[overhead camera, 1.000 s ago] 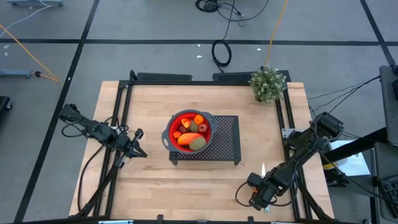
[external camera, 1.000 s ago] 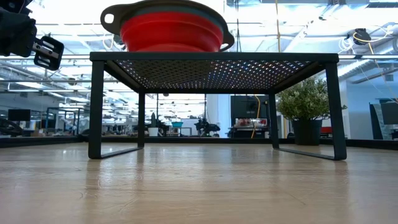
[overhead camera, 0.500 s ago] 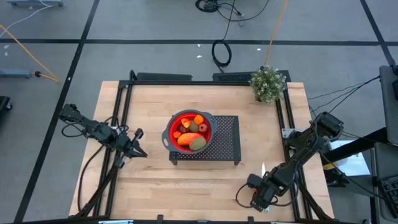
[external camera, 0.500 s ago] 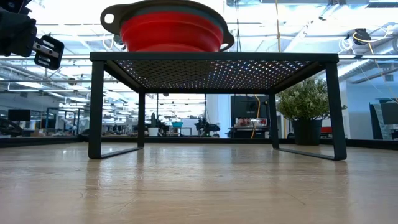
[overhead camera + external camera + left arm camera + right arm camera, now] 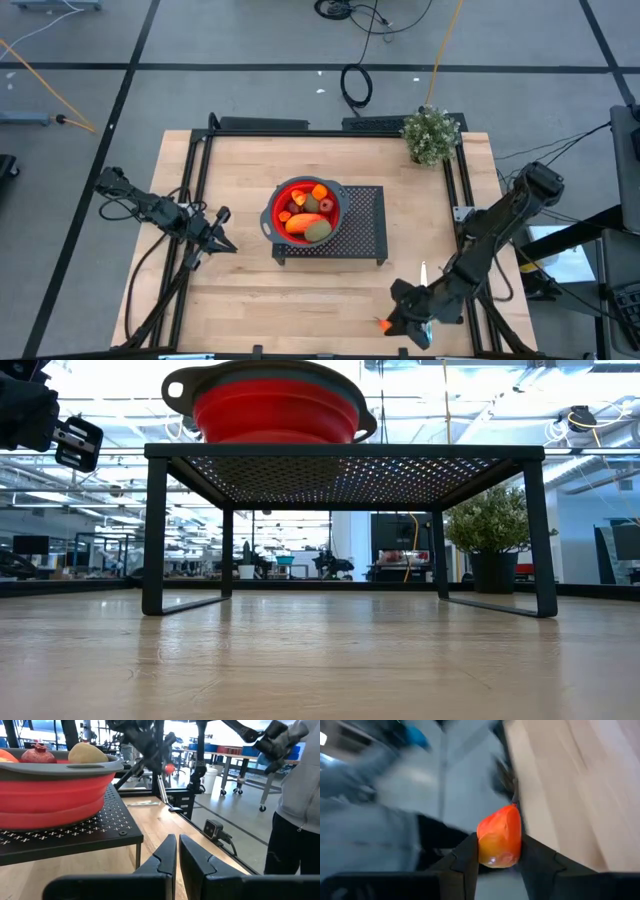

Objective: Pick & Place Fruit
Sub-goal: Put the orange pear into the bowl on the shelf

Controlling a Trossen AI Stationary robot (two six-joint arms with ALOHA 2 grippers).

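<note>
A red bowl [image 5: 303, 210] stands on a black perforated rack [image 5: 362, 226] at the table's middle. It holds a long orange piece, a dark red round one [image 5: 39, 754] and brownish-green ovals [image 5: 87, 752]. My right gripper [image 5: 393, 322] hovers near the table's near edge, right of the middle, shut on a small orange-red fruit piece [image 5: 500, 837]. My left gripper [image 5: 228, 246] waits left of the rack, shut and empty; it also shows in its own wrist view [image 5: 177, 851] and in the low view [image 5: 76, 442]. My right gripper pinches the orange-red piece between its two fingers [image 5: 465, 860], one on each side of the lower half [image 5: 497, 855]. The upper part sticks out past the fingertips. The piece is lifted clear of the table.
A slim silver utensil [image 5: 424, 272] lies on the table just beyond my right gripper. A bushy potted plant [image 5: 431, 134] stands at the far right corner. Black rails run along the table's left, right and far sides. A person [image 5: 295, 795] stands beyond the table's near side.
My right arm has swung its gripper a little toward the table's left and near edge and turned it. The orange-red piece now shows at its fingertips in the high view, where before it was hidden. The left arm and the bowl have kept still.
</note>
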